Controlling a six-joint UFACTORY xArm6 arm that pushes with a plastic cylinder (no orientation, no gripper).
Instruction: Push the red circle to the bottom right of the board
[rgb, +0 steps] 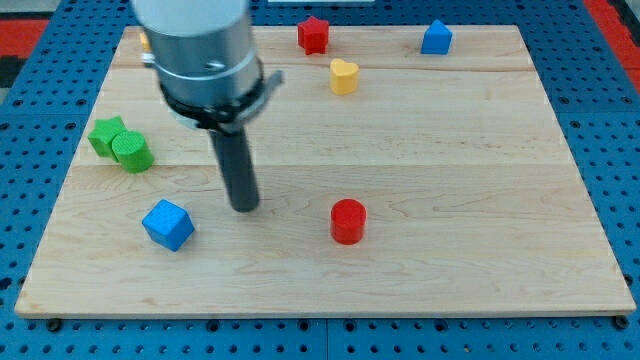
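Note:
The red circle (348, 221) is a short red cylinder standing on the wooden board (450, 150), a little below the board's middle. My tip (245, 207) rests on the board to the left of the red circle, with a clear gap between them. A blue cube (167, 224) lies just left of my tip and slightly lower.
A green circle (132, 153) and a green star (107, 134) touch each other at the view's left. A red star (313, 34), a yellow heart (343, 76) and a blue block (436, 38) lie near the top. A small yellow block (145, 41) peeks out behind the arm.

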